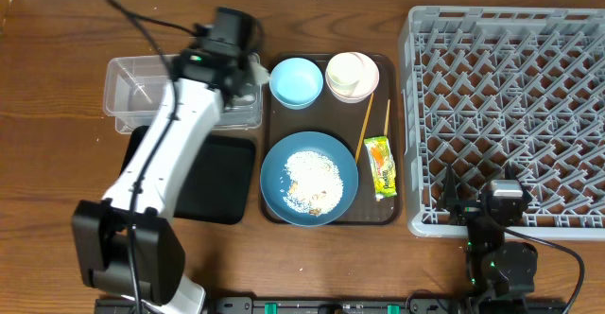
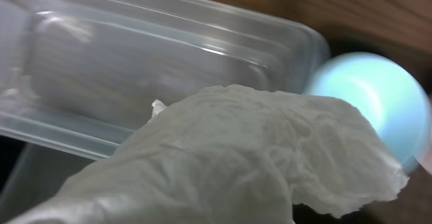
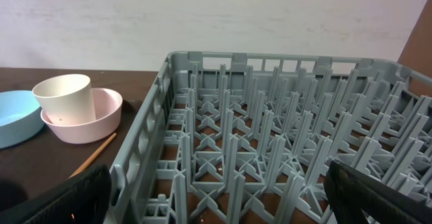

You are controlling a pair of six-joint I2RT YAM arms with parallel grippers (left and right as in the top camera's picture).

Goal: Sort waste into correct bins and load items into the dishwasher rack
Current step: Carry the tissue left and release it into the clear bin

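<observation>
Overhead, the left arm stretches diagonally from its base at the near-left corner of the counter [image 1: 57, 163], elbow raised, wrist turned down over the right end of the clear tub [image 1: 132, 92]. The left gripper [image 1: 241, 82] has its jaws clamped on the crumpled white napkin [image 2: 256, 156], which fills the wrist view and hangs above the tub's rim, beside the light-blue bowl [image 1: 296, 80]. The black tray [image 1: 222, 186] lies under the forearm.

The right arm sits folded at the near edge of the dishwasher rack [image 1: 510, 96]. The right gripper [image 3: 223, 193] has its jaws wide apart and holds nothing.

On the brown serving tray [image 1: 376, 212], the dark-blue plate [image 1: 274, 177] carries rice grains [image 1: 310, 182]. The yellow-green wrapper [image 1: 381, 165] and chopsticks [image 1: 365, 125] lie to its right. The white cup [image 3: 64, 99] stands inside the pink bowl [image 3: 101, 119].
</observation>
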